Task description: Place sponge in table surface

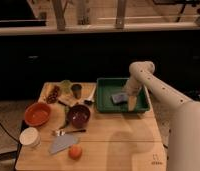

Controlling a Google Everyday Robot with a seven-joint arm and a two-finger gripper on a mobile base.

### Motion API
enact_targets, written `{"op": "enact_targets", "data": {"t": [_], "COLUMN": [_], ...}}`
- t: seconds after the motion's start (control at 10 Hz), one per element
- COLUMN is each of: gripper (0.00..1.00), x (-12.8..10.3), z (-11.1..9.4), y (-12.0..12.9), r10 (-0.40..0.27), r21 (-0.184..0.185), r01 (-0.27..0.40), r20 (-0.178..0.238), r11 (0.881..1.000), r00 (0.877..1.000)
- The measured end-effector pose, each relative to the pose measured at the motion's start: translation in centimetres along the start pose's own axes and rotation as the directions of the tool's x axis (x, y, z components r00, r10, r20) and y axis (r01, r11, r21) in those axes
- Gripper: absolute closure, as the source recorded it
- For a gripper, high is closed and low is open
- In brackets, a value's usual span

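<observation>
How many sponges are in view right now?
1. The sponge lies in the green tray, just left of the pincer, which hangs inside the tray. The arm might hide another behind it.

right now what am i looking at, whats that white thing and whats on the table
The white thing is a robot's arm, and it ends in a gripper. There are several pictures, taken by a camera looking down on a wooden table. The gripper hangs down into the green tray, close beside a small grey-blue sponge that lies in it. I cannot tell whether it holds the sponge. Also on the table are an orange bowl, a dark bowl, a white cup, a dark cup, an orange fruit and a flat grey-blue sheet.
</observation>
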Motion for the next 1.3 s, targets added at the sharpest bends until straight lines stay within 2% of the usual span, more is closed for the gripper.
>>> {"op": "enact_targets", "data": {"t": [0.2,0.3,0.4,0.5,0.8,0.9,1.3], "gripper": [0.25,0.37,0.43,0.43,0.23,0.2,0.2], "x": [0.0,-0.01,-0.01,-0.01,-0.03,-0.03,-0.04], "z": [0.0,0.0,0.0,-0.01,-0.41,-0.59,-0.73], "y": [0.0,0.0,0.0,0.0,-0.01,-0.03,-0.04], "r10": [0.0,0.0,0.0,0.0,-0.001,-0.001,-0.001], "r21": [0.0,0.0,0.0,0.0,0.0,0.001,0.001], "r01": [0.0,0.0,0.0,0.0,0.001,0.001,0.001], "r20": [0.0,0.0,0.0,0.0,0.0,0.0,-0.001], "r11": [1.0,1.0,1.0,1.0,1.0,1.0,1.0], "r00": [1.0,1.0,1.0,1.0,1.0,1.0,1.0]}}
